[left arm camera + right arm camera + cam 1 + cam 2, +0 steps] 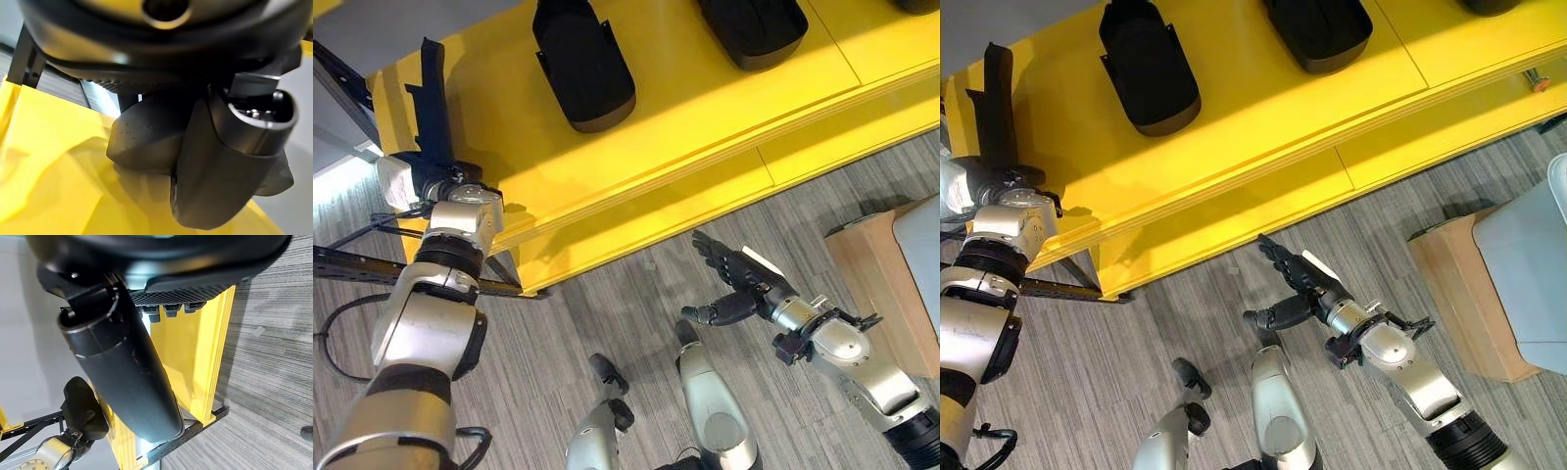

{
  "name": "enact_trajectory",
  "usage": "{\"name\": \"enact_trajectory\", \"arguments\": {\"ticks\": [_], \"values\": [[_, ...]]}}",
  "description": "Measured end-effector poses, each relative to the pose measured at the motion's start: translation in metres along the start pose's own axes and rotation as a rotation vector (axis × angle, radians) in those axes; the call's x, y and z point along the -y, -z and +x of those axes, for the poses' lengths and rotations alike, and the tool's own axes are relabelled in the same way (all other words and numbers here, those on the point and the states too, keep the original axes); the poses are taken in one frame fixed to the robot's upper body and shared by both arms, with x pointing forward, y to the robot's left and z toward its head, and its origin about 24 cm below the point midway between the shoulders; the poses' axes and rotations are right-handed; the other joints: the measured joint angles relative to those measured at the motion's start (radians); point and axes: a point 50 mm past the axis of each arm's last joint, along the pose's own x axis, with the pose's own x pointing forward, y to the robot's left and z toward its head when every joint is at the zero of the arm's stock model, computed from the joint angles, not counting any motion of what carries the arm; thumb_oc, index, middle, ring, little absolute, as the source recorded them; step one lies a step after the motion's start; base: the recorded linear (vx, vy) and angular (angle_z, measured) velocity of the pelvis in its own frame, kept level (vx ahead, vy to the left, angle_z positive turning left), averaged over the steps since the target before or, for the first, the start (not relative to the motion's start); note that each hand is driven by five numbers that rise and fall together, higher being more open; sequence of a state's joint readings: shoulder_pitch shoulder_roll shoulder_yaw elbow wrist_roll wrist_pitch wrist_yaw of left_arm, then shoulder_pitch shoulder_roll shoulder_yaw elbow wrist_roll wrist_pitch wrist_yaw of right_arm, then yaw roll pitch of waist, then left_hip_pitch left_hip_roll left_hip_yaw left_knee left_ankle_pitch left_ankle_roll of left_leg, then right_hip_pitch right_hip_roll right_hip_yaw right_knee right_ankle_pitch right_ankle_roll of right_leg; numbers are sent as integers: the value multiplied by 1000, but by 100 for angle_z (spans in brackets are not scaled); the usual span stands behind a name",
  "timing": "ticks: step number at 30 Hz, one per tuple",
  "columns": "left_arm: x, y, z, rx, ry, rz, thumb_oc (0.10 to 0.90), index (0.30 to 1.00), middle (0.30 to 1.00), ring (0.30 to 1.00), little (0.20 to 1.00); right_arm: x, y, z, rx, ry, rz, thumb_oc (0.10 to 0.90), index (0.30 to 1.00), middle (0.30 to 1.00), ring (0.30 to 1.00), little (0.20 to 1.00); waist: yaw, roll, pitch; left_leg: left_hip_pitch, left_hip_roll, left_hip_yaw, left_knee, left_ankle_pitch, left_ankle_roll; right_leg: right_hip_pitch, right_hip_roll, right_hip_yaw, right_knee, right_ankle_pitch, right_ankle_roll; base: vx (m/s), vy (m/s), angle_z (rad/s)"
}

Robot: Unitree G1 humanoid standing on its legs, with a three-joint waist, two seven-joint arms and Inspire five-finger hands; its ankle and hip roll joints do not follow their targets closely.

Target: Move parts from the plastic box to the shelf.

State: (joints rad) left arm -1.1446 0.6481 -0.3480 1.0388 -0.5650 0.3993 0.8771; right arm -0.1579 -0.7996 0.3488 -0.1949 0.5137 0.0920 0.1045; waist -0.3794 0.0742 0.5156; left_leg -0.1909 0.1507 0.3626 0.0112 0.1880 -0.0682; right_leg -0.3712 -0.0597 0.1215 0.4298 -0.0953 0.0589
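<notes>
The left hand [438,181] grips a long black part [433,108] over the yellow shelf [705,108]; the right hand [736,284] hangs slack (empty).

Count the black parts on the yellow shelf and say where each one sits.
4, perhaps more beyond the frame. One long part stands at the shelf's left end, held by the left hand; one part lies left of centre; another right of it; a fourth shows at the top right edge.

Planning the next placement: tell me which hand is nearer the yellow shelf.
Left. The left hand holds a flat dark part over the yellow shelf at its end; the right hand hangs open above the grey floor, off the shelf's front edge.
</notes>
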Motion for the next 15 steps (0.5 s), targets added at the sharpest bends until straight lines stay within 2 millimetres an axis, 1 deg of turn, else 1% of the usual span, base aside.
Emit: {"name": "enact_trajectory", "arguments": {"ticks": [3, 10, 11, 15], "values": [[0, 4, 1, -10, 11, 8, 400, 300, 300, 300, 300, 0, 0, 0, -3, 0, -3, 900, 1000, 1000, 1000, 1000, 0, 16, 1, 1, 0, 0, 0, -2, -2, -1, 5, 0, 5, -3, -1, 0, 0, 0], [0, 5, 2, -12, 16, 3, 400, 300, 300, 300, 300, 5, 1, -3, -17, 9, -19, 900, 1000, 1000, 1000, 1000, 0, 17, 0, 1, 7, -3, 0, -2, -5, -3, 11, -2, 10, -8, -4, 3, -22, 0], [0, 5, 2, -12, 15, 3, 900, 1000, 1000, 1000, 1000, 6, 1, -4, -20, 11, -24, 900, 1000, 1000, 1000, 1000, -1, 17, 0, 1, 7, -3, 0, -2, -6, -3, 11, -2, 11, -9, -5, 0, 0, 0], [0, 4, 2, 9, 21, 21, 900, 1000, 1000, 1000, 1000, 6, 1, -4, -21, 11, -26, 900, 1000, 1000, 1000, 1000, -2, 17, 0, 1, 7, -3, -1, -2, -6, -4, 11, -2, 10, -9, -5, 0, 0, 0]]}}
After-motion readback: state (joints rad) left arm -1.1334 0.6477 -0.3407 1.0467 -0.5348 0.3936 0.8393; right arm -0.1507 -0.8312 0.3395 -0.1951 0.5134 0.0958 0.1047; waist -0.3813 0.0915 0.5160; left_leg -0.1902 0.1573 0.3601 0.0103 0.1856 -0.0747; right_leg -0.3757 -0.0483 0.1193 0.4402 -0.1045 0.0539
